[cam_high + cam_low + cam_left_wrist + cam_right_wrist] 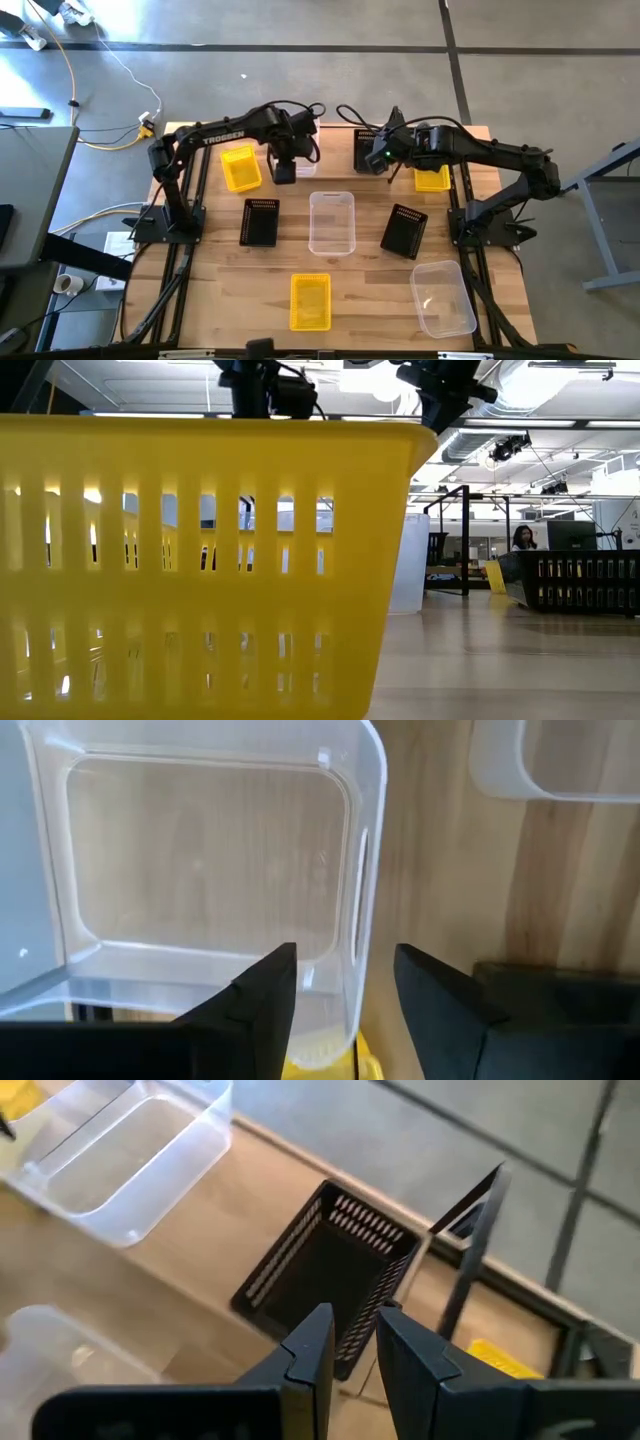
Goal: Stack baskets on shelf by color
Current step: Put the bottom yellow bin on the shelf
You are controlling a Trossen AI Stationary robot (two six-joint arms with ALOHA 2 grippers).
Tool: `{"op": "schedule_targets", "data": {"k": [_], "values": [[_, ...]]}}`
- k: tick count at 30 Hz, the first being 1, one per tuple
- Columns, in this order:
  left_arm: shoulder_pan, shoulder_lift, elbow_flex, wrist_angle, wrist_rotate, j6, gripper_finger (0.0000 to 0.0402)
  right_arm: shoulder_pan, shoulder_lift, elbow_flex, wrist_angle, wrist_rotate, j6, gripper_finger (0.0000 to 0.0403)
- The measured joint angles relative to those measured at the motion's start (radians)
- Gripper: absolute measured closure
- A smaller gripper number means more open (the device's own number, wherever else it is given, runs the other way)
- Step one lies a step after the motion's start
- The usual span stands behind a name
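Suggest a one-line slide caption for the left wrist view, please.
Open left gripper above the wall of a clear basket on the wooden surface.

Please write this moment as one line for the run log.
left gripper: open, above clear basket wall | right gripper: slightly open, above black basket

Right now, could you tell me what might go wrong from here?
The open left fingers are above a wall of the clear basket; lowering could hit it. The right fingers are above the black basket, near a shelf rod; they may bump it.
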Motion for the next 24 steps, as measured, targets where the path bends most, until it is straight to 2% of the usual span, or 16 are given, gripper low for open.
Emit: {"op": "schedule_targets", "data": {"k": [6, 13, 18, 24], "values": [[-0.022, -0.043, 0.049, -0.069, 0.007, -0.016, 0.0242, 0.033, 0.000, 0.000, 0.013, -0.107, 0.002, 0.0336], [-0.037, -0.173, 0.045, -0.065, 0.099, -0.100, 0.0243, 0.136, 0.000, 0.000, 0.013, -0.143, 0.081, 0.0336], [-0.067, -0.278, -0.002, -0.054, 0.117, -0.158, 0.0243, 0.222, 0.000, 0.000, 0.060, -0.178, 0.103, 0.0336], [-0.136, -0.408, -0.111, 0.008, 0.117, -0.246, 0.0243, 0.325, 0.000, 0.000, 0.197, -0.255, 0.045, 0.0336]]}}
